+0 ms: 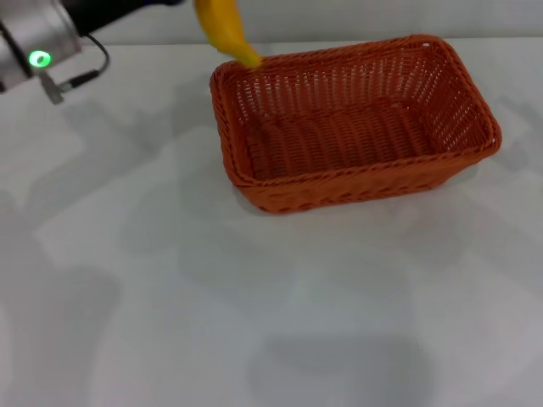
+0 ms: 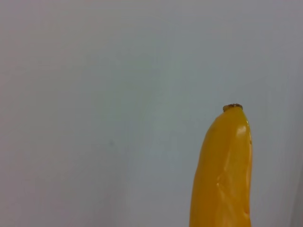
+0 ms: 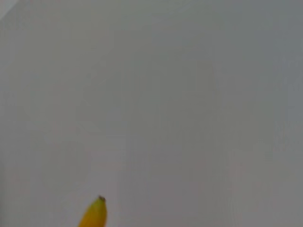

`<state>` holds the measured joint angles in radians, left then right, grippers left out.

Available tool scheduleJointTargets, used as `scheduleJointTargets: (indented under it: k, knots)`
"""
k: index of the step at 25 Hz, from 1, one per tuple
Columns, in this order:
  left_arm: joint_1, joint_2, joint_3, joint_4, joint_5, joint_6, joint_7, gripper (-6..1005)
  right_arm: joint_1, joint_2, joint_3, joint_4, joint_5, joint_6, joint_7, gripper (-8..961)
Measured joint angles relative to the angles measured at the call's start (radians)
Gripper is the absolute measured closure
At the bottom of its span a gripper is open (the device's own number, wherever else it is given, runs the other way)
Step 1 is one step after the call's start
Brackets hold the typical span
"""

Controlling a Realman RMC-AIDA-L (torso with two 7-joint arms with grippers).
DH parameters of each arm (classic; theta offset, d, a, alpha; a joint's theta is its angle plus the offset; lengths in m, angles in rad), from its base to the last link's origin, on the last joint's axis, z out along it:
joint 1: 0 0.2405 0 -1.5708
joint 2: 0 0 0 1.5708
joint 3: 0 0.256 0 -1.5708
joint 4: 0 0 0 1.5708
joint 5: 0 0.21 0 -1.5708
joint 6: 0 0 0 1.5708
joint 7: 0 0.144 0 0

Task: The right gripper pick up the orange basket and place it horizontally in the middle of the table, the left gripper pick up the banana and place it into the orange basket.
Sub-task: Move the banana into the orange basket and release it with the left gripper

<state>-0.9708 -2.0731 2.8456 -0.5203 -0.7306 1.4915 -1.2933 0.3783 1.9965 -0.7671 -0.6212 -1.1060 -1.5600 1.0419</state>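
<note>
— Silver arm with a green ring light [image 1: 38, 58] at the far left corner; is the left pincer visible?
— No, cropped out; it holds the banana; the banana [image 1: 226, 32] hangs over the orange basket's [image 1: 356, 182] left rear rim.
— The basket?
— Lengthwise, empty, on the white desk [image 1: 127, 280].

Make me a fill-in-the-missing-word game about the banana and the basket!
1. The banana is the colour ____.
2. The orange basket stands on the white ____.
3. Inside, the orange basket holds ____.
4. The banana's lower tip hangs over the basket's ____.

The left hand itself is out of view above the picture's top edge; only its arm with the green light shows.

Missing words: yellow; table; nothing; rim
</note>
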Motion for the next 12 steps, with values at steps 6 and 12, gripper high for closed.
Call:
scheduleJointTargets:
  k: [6,12]
  knots:
    - [-0.024,-0.002,0.000,0.111,0.080,-0.135,0.067,520,-0.001,0.001,0.000,0.000,0.000,-0.001,0.000,110]
    - [-0.046,-0.004,0.000,0.226,0.153,-0.270,0.125,516,0.003,0.002,-0.001,0.000,0.000,0.001,-0.012,110]
